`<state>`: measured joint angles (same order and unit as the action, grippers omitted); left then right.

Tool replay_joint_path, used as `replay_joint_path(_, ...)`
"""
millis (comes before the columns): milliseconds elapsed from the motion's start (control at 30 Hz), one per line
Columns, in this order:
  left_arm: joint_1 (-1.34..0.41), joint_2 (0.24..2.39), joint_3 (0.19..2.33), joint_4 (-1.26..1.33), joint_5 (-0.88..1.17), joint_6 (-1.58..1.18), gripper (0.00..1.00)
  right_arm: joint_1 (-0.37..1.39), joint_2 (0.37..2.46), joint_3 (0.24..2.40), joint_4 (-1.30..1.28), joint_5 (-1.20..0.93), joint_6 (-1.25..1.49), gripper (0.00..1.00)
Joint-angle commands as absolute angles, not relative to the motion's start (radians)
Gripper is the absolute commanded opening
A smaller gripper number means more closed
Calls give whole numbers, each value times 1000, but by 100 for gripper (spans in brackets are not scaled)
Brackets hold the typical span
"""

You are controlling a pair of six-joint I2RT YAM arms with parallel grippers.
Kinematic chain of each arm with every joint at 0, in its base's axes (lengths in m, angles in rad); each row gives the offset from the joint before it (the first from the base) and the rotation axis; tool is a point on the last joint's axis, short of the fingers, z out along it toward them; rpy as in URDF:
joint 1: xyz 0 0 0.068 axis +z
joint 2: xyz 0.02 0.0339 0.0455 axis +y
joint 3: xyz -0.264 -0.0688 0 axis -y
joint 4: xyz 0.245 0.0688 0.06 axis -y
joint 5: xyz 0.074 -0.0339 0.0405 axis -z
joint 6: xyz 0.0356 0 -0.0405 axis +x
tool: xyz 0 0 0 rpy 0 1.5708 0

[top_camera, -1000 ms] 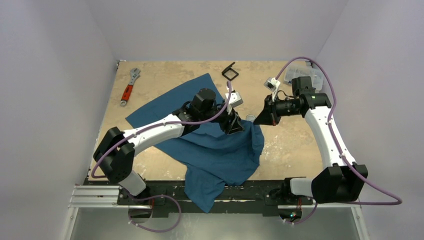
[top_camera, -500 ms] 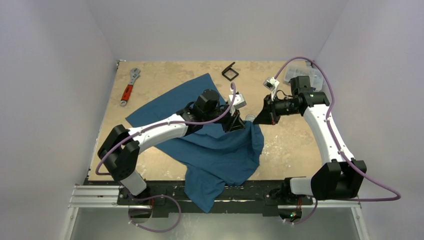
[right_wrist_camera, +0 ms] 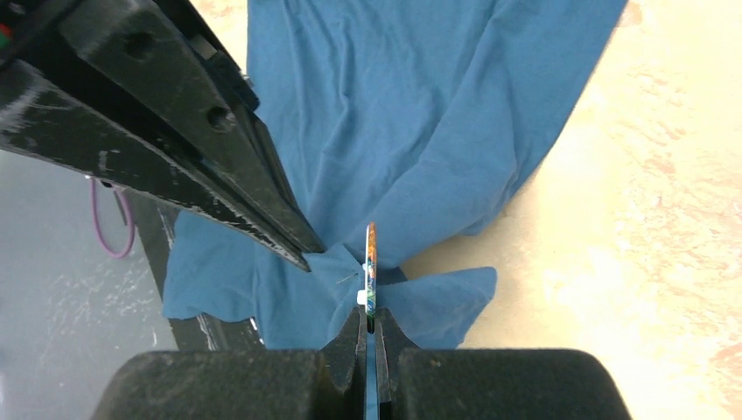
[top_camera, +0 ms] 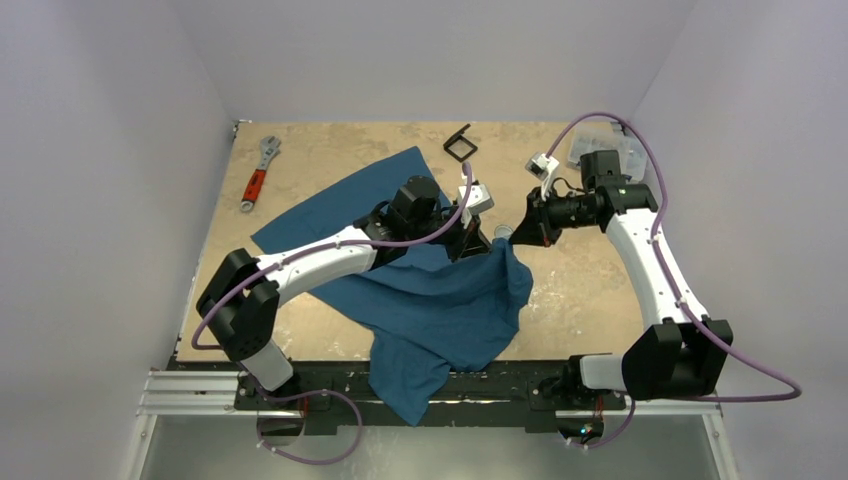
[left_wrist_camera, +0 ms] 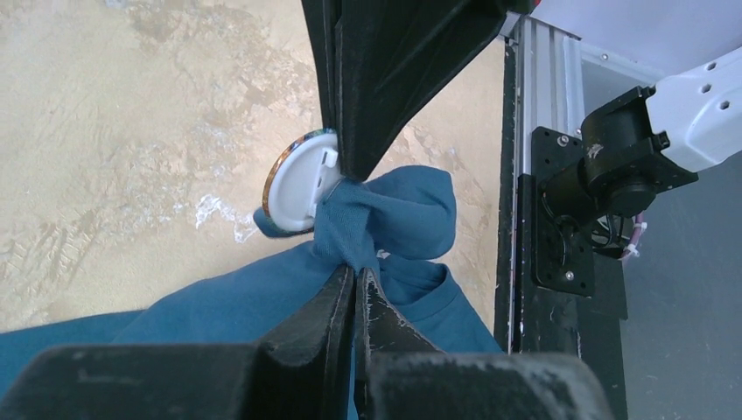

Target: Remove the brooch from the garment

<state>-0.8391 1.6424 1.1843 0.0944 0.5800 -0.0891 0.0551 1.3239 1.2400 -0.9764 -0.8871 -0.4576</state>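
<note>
Brooch (left_wrist_camera: pixel 297 184) is sitting at the raised corner of the shirt (top_camera: pixel 440 300), right of table centre, lifted clear of the table (top_camera: pixel 590 290).

Right gripper (right_wrist_camera: pixel 368 317), coming in from 3 o'clock, is clamping its jaws on the brooch's rim, edge-on.

Left gripper (left_wrist_camera: pixel 357 280) is pinching its jaws on the bunched cloth just beside the disc.

Judgement: brooch is light, stiff and thin, likely slippery at the rim; cloth is soft and stretching, so it needs anchoring close to the pin.

Wrench (top_camera: pixel 257 175) at 10 o'clock and black frame (top_camera: pixel 460 145) at 12 o'clock are lying well apart, obstructing nothing.
</note>
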Motion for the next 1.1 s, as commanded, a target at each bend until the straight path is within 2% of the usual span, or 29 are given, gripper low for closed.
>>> replay_joint_path(0,-843,1611,1244,141,615,-114,0,69,1310,1215,-910,-813,-469,0)
replay_joint_path(633,-842,1590,1249,122,625,-105,0,124,1353,1104,-789,-700,-504,0)
replay_joint_path(1067,-842,1568,1207,106,622,-57,0,121,1441,1132,-726,-625,-552,0)
